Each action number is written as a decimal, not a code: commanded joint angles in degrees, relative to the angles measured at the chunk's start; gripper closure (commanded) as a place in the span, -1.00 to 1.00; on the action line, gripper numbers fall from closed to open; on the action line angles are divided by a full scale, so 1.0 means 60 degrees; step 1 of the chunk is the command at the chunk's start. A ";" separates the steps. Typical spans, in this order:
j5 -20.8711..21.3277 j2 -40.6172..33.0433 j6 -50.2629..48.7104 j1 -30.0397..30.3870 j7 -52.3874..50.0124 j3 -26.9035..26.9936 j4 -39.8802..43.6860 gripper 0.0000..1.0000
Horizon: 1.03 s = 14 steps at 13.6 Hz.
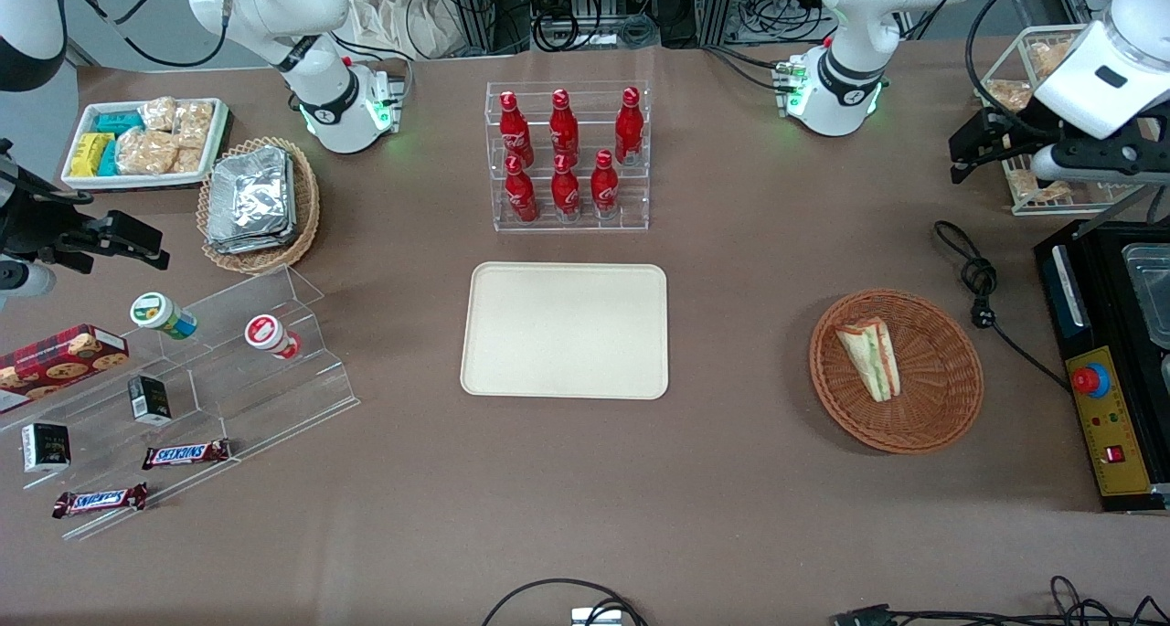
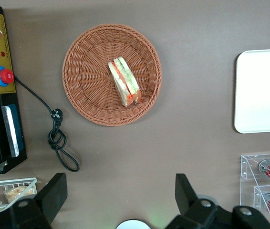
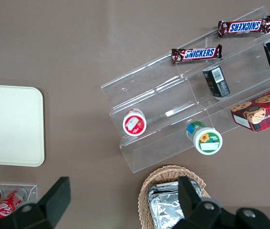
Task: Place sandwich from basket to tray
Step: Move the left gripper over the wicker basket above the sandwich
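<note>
Left wrist view shows the gripper spread wide and empty, high above the table. The sandwich lies in the basket, its long axis angled across the finger gap; the tray sits well apart.

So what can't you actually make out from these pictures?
- Underside of the sandwich: both views look down on it lying in the basket.
- Tray in the left wrist view: the picture edge cuts it off.
- Wire basket contents, front view: the working arm covers much of it.
- Gripper: open, high above the table, farther from the front camera than the basket; its fingertips show near the left wrist picture's bottom edge.
</note>
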 commanded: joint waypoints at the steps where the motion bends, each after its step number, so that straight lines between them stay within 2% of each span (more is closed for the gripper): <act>1: -0.0067 0.0149 0.0045 -0.0151 0.0085 0.0110 -0.0011 -1.00; 7: -0.0038 0.0325 0.0453 -0.0063 0.0071 0.0125 -0.0128 -1.00; 9: -0.0052 0.0851 0.1111 -0.0077 -0.0831 0.0125 -0.0361 -1.00; 11: -0.0067 0.1087 0.2541 -0.0077 -0.1568 0.0125 -0.1338 -1.00; 14: -0.0067 0.1335 0.5208 -0.0077 -0.1818 0.0125 -0.3301 -1.00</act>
